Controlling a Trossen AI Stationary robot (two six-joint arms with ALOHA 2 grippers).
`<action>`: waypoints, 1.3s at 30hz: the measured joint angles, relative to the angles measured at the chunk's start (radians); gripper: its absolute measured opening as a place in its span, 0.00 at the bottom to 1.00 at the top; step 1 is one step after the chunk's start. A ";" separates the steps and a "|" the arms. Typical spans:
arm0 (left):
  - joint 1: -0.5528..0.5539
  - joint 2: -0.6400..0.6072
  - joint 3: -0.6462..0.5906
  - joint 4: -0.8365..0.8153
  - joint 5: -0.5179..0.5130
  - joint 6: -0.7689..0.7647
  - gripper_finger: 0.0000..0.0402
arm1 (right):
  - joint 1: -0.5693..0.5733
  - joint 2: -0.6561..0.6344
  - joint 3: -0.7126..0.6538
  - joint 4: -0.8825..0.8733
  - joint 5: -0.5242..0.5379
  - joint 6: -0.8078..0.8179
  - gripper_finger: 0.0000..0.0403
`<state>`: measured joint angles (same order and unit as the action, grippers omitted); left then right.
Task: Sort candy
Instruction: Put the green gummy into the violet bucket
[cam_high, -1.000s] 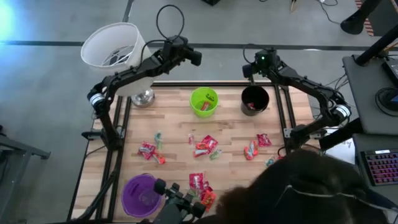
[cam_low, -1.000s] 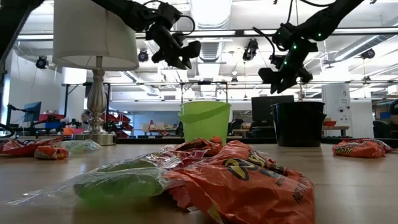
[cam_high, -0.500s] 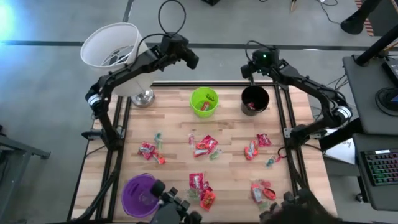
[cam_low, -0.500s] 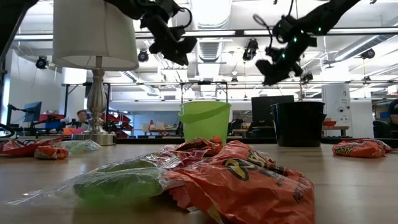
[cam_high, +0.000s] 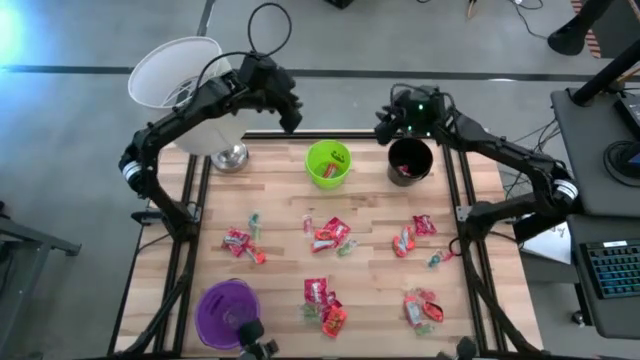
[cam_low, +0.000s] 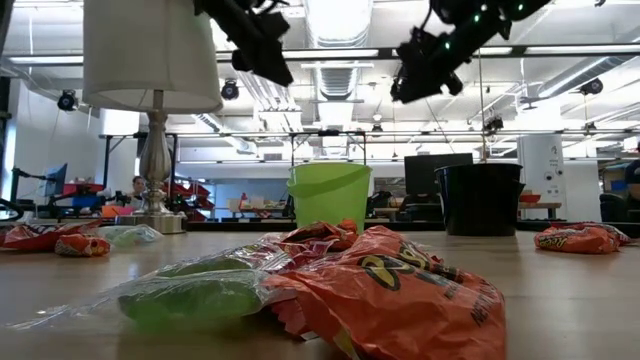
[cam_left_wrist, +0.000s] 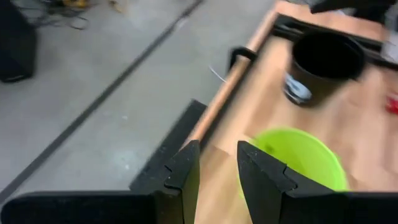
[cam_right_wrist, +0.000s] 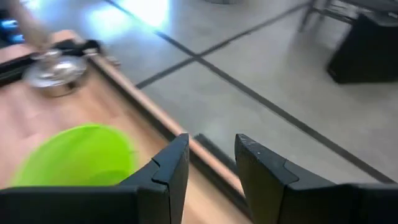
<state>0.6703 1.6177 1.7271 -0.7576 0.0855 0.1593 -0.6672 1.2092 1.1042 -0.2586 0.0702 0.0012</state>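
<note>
Your left hand (cam_high: 290, 112) and right hand (cam_high: 384, 126) hover empty, fingers slightly parted, above the tabletop's (cam_high: 280, 190) far edge, flanking the green cup (cam_high: 328, 163). The candy (cam_high: 330, 236) lies scattered across the tabletop's middle and near half.

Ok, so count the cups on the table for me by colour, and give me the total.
green cup: 1
black cup: 1
purple cup: 1
total: 3
</note>
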 joint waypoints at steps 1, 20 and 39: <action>-0.003 -0.008 0.000 -0.022 0.017 0.011 0.23 | 0.026 -0.004 0.000 -0.003 0.000 0.006 0.31; -0.103 -0.093 -0.002 -0.433 0.268 0.056 0.37 | 0.375 0.004 0.022 -0.088 0.000 0.201 0.31; -0.259 -0.116 -0.002 -0.511 0.265 0.101 0.37 | 0.445 0.004 0.021 -0.111 -0.075 0.286 0.31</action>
<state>0.4110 1.5019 1.7256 -1.2689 0.3508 0.2607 -0.2217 1.2137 1.1255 -0.3697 -0.0044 0.2871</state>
